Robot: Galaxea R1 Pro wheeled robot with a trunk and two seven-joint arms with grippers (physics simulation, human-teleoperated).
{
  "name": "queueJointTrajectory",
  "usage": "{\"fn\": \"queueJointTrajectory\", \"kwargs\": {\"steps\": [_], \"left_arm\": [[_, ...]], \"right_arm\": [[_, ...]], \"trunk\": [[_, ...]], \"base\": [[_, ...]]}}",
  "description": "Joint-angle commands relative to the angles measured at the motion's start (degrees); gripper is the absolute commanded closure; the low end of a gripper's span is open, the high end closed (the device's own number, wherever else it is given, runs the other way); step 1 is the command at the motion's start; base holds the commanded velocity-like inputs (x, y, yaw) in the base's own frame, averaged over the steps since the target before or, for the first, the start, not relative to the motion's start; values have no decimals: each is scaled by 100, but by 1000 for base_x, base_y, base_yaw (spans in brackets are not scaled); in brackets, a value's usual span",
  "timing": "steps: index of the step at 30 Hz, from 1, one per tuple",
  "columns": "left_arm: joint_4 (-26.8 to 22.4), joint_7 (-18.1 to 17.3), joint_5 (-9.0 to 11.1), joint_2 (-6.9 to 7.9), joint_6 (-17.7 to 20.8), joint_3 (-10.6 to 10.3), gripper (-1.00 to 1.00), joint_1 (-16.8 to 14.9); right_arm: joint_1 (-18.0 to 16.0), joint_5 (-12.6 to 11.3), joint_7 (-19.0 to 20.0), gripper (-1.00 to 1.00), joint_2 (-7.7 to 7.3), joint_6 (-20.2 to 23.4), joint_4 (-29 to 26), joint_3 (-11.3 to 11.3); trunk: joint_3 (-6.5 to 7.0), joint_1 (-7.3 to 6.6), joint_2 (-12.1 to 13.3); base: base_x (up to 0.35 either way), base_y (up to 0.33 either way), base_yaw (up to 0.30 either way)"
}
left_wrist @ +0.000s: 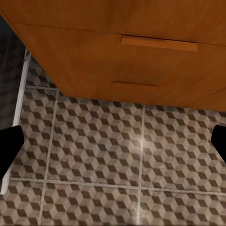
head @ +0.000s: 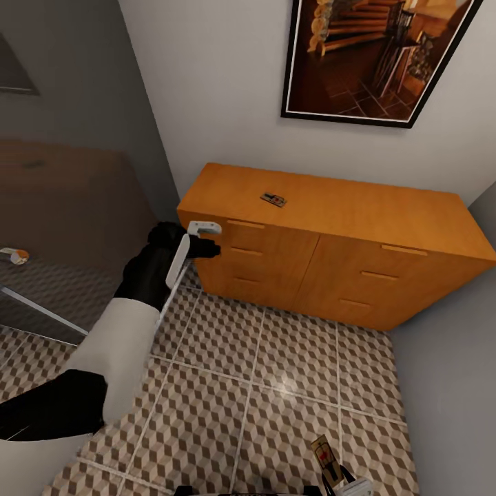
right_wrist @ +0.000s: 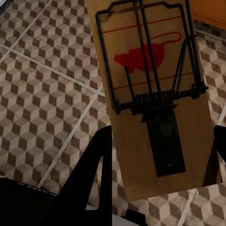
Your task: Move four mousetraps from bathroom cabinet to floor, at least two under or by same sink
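Right wrist view: right hand (right_wrist: 160, 155) grips mousetrap (right_wrist: 155, 94), red mouse print, no legible text.

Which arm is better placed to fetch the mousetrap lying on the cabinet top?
Left. Its tool is open and empty at the cabinet near that mousetrap; the right tool already holds a mousetrap.
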Motion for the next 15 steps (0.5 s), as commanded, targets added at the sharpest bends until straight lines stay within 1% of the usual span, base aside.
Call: {"fn": "queueJointTrajectory", "kwargs": {"steps": [1,2,3,4,7,8,10,13,15], "left_arm": [[208,16,8,5,19,0,-100,-176],[323,19,9,10,18,2,-100,-266],[575,26,12,19,13,7,-100,-456],[1349,35,14,80,-1,28,-100,-1050],[2263,74,15,134,-12,44,-100,-1695],[2431,126,16,135,-12,47,-100,-1776],[3090,251,16,83,-5,46,-100,-1887],[3400,272,17,33,16,40,-100,-1912],[3451,275,22,18,27,38,-100,-1913]], "right_arm": [[-3,-10,34,100,-1,-14,2,-5],[-3,-10,34,100,-1,-12,2,-4],[-3,-10,34,100,2,-6,2,-5],[-3,-10,34,100,6,1,2,-5],[-3,-10,34,100,7,4,2,0],[-3,-10,34,100,7,4,2,1],[-3,-10,34,100,8,4,2,0],[-3,-10,34,100,12,4,2,1],[-3,-10,34,100,11,4,2,2]], "trunk": [[-8,3,-9],[-8,3,-9],[-8,3,-9],[-8,3,-9],[-8,3,-9],[-8,3,-9],[-8,3,-9],[-8,3,-9],[-8,3,-9]], "base": [[0,0,0],[0,0,0],[0,0,0],[0,0,0],[0,0,0],[0,0,0],[0,0,0],[0,0,0],[0,0,0]]}}
